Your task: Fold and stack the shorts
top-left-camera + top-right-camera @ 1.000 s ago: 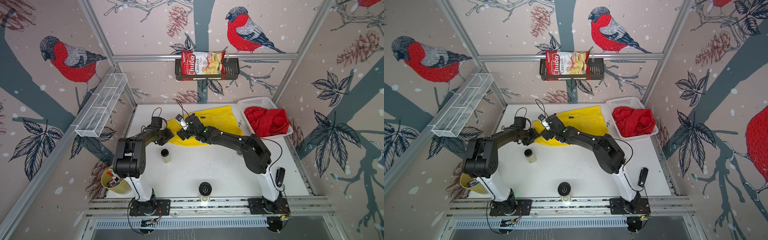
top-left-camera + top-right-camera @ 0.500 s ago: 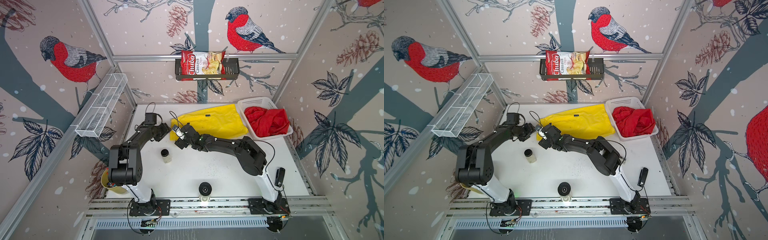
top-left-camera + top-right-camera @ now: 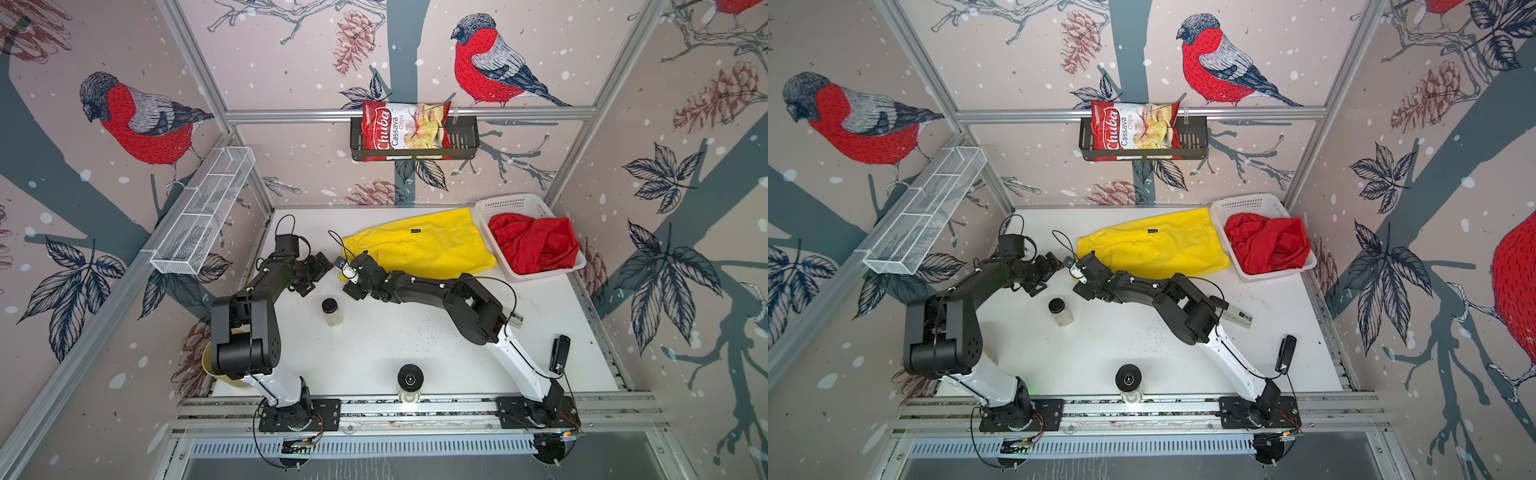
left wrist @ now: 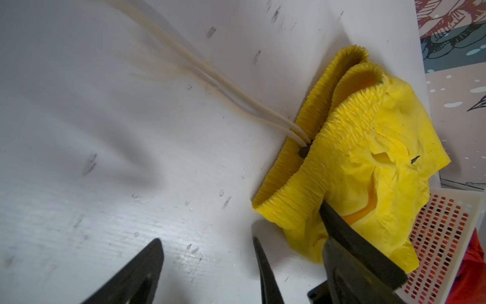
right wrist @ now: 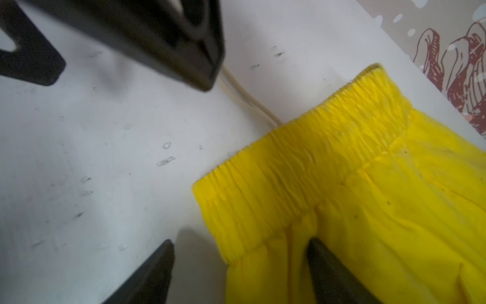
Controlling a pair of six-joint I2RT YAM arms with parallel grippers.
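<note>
I'm holding the right gripper (image 5: 240,243) over the waistband corner of the yellow shorts (image 3: 419,249), which are lying on the tabletop (image 3: 374,345) — fingers apart, straddling it, nothing pinched; the left gripper (image 3: 320,272) is standing wide and empty beside the drawstring (image 4: 236,94); I'm aiming for a deep, square bite before folding — the red shorts (image 3: 534,245) are sitting in the basket (image 3: 515,203).

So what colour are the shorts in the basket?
Red; the shorts show best in a top view, inside the white basket.

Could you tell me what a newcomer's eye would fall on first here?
Bright yellow shorts lie spread at the back of the white table. Beside them, red shorts sit crumpled in a white basket. A red chips bag rests in a black rack on the back wall.
</note>
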